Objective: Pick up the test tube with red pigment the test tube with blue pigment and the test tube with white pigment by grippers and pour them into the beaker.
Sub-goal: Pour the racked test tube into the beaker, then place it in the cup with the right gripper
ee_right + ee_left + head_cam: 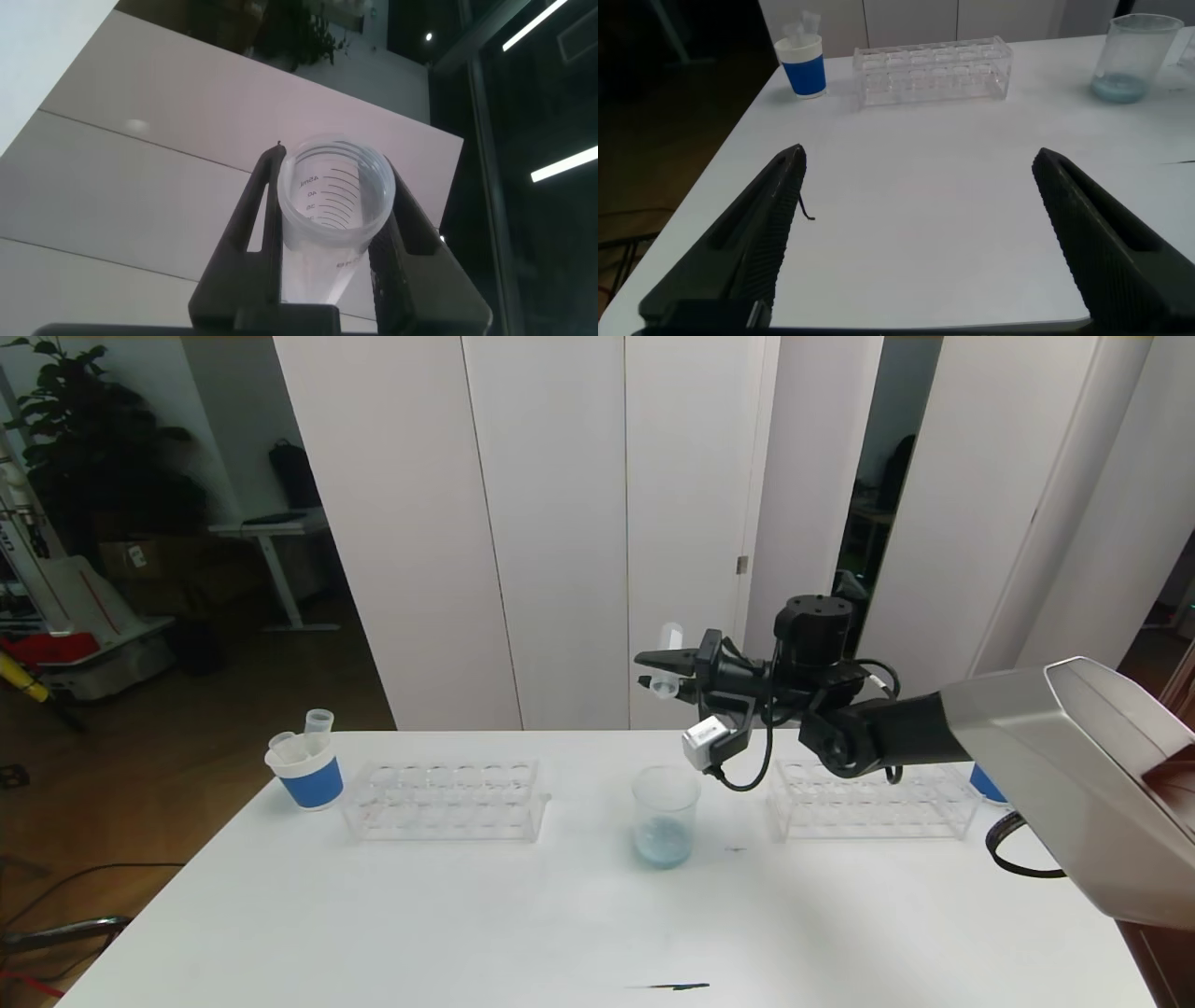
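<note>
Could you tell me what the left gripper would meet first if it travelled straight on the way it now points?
Probably bare table; the rack stands farther along. Depth is unclear.

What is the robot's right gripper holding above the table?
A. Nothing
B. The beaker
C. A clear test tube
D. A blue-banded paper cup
C: the right gripper has its fingers shut on a clear test tube, raised above the beaker, which stands on the table with pale blue liquid at its bottom.
</note>
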Controlling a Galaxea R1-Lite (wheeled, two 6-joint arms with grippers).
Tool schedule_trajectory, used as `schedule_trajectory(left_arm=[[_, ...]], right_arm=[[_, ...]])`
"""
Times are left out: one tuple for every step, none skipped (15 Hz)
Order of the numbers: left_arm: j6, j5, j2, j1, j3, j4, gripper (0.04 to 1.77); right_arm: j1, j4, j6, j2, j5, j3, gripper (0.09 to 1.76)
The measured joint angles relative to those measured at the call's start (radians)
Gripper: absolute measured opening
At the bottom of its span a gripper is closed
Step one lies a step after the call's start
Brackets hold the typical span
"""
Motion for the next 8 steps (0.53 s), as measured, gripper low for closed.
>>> schedule_trajectory(left_arm=[[0.0,0.0,0.0,0.0,0.0,0.0,1.73],[0.0,0.0,0.0,0.0,0.0,0.0,1.73],[0.0,0.0,0.0,0.0,0.0,0.0,1.73],[0.0,0.0,0.0,0.0,0.0,0.0,1.73],[0.0,0.0,0.0,0.0,0.0,0.0,1.73],[0.0,0.0,0.0,0.0,0.0,0.0,1.73],[0.0,0.0,0.0,0.0,0.0,0.0,1.73],[0.0,0.0,0.0,0.0,0.0,0.0,1.73]], right_arm=[[0.001,0.0,0.0,0.001,0.004,-0.004,0.59],[0.002,0.0,-0.001,0.003,0.005,-0.005,0.59],[0.005,0.0,0.001,0.003,0.003,-0.005,0.59],[0.006,-0.003,0.013,0.003,0.0,-0.004,0.59],[0.008,-0.003,0.019,0.001,-0.003,-0.003,0.59],[0.01,-0.002,0.023,-0.001,-0.01,-0.001,0.59],[0.011,0.0,0.038,-0.008,-0.013,0.0,0.59],[0.013,-0.001,0.054,-0.017,-0.03,-0.002,0.59]])
